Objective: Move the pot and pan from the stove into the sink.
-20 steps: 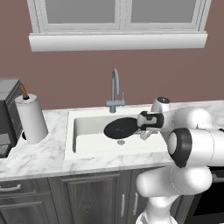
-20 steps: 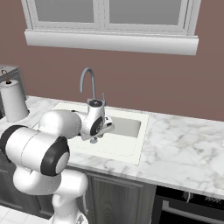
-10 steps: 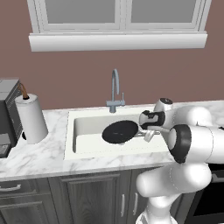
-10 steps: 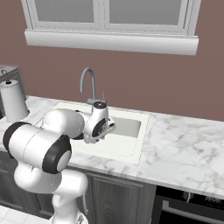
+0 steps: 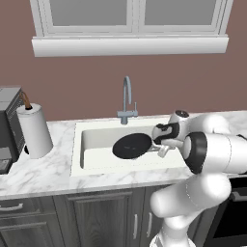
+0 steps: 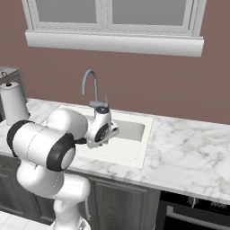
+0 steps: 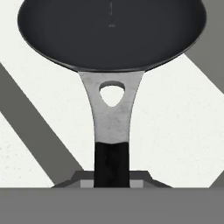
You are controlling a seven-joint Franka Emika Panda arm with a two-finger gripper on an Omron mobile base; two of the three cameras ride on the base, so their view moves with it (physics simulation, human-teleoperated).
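Over the last second the black round shallow frying pan [image 5: 131, 145] has been travelling leftward and lower over the white rectangular recessed sink [image 5: 96, 149], and the arm has been drawing in with it — the base cameras have not shifted. Now the pan is hanging tilted inside the basin's outline, toward its right half, just in front of the grey curved gooseneck faucet [image 5: 126, 99]; whether its underside is touching the sink floor cannot be told. In the hand view the pan [image 7: 111, 33] is stretching away from the camera, its grey metal neck with a rounded triangular hole running back into a black grip, and that grip is sitting pinched between the two fingers of the hand [image 7: 112, 179]. So the hand [image 5: 163, 144] is clamping the pan's handle, out at the right edge of the basin. In the right base view the hand [image 6: 98, 137] is hanging over the sink [image 6: 130, 130], mostly hidden by the white wrist. A white paper towel roll [image 5: 34, 130] is standing on the marble table [image 5: 34, 171], left of the sink, well apart from the pan.
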